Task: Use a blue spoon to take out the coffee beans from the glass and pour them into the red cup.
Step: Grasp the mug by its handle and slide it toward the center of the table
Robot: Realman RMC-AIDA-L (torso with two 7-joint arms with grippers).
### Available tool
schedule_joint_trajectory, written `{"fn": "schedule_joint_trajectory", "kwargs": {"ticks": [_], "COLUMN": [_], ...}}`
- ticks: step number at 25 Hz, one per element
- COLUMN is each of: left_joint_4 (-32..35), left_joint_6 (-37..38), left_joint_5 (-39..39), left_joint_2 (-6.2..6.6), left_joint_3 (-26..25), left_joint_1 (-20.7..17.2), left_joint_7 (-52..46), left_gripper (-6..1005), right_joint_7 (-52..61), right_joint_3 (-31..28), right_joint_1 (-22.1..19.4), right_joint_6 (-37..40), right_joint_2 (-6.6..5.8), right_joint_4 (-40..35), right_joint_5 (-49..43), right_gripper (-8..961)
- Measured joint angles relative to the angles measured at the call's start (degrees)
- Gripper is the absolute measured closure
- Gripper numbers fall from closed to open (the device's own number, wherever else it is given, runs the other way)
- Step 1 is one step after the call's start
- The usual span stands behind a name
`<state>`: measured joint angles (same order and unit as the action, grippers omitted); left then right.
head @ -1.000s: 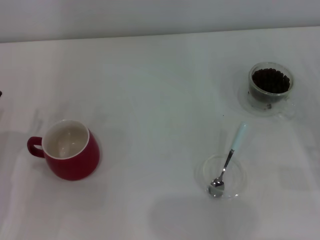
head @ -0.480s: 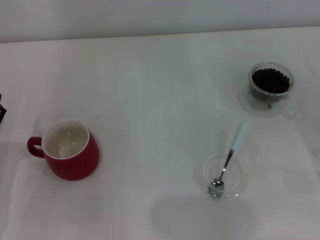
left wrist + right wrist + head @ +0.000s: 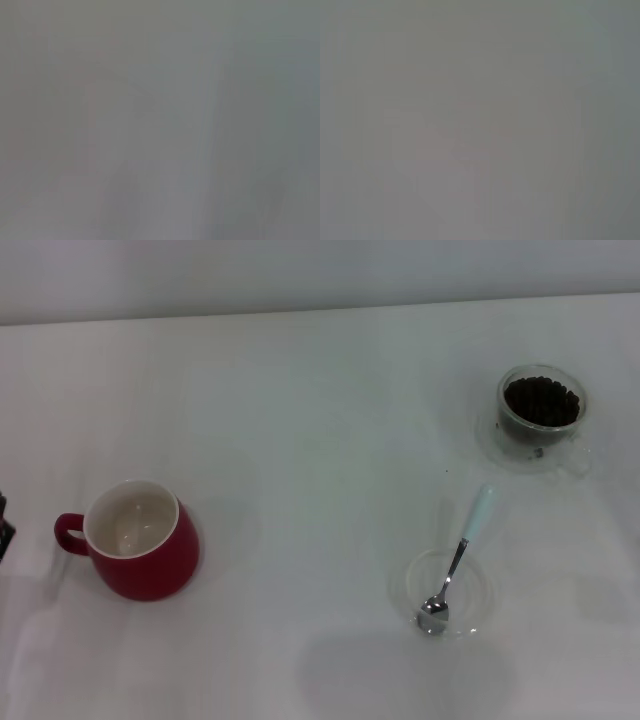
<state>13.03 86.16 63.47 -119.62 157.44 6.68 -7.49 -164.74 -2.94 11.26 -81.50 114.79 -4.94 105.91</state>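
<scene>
In the head view the red cup (image 3: 140,542) stands at the near left, upright and empty, its handle pointing left. The blue spoon (image 3: 458,558) lies with its metal bowl in a shallow clear dish (image 3: 443,591) at the near right, its handle pointing away. The glass (image 3: 541,412) with the coffee beans (image 3: 541,401) stands at the far right. A small dark part of my left gripper (image 3: 3,525) shows at the left edge, left of the red cup. My right gripper is out of view. Both wrist views show only plain grey.
The white table (image 3: 300,420) runs back to a pale wall at the top. Nothing else stands on it between the cup and the dish.
The dark part of my left gripper at the left edge has moved down, toward the near side, and now sits level with the red cup. Nothing on the table has moved.
</scene>
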Motion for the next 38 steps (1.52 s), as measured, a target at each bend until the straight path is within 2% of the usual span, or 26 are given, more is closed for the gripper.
{"fn": "schedule_joint_trajectory", "kwargs": {"ticks": [7,12,15,23,28,38], "left_joint_4": [-0.2,-0.7,-0.7,-1.0,-2.3,-2.8], "left_joint_6": [0.1,-3.1,-6.0,-15.0,-15.8,-15.7], "left_joint_5": [0.0,0.1,0.3,0.3,-0.2,-0.5], "left_joint_2": [0.07,0.21,0.23,0.36,0.28,0.42], "left_joint_3": [3.5,5.4,5.4,5.2,5.4,5.4], "left_joint_1": [-4.2,-4.9,-4.2,0.9,3.1,4.8], "left_joint_7": [0.1,0.2,0.3,0.4,0.5,0.6], "left_gripper": [153,157,159,164,167,174], "right_joint_7": [-0.2,-0.2,0.0,0.0,0.0,0.0], "right_joint_3": [-0.1,-0.1,0.0,0.1,0.0,0.4], "right_joint_1": [0.3,0.5,0.5,0.0,-0.7,-1.2], "right_joint_6": [0.1,0.1,0.1,-0.5,-2.1,-4.1], "right_joint_2": [0.00,0.00,0.03,0.16,0.18,0.17], "right_joint_4": [-0.4,0.1,0.6,2.3,3.7,4.7], "right_joint_5": [1.3,1.3,1.3,1.1,1.0,1.0], "right_gripper": [89,89,89,90,90,90]}}
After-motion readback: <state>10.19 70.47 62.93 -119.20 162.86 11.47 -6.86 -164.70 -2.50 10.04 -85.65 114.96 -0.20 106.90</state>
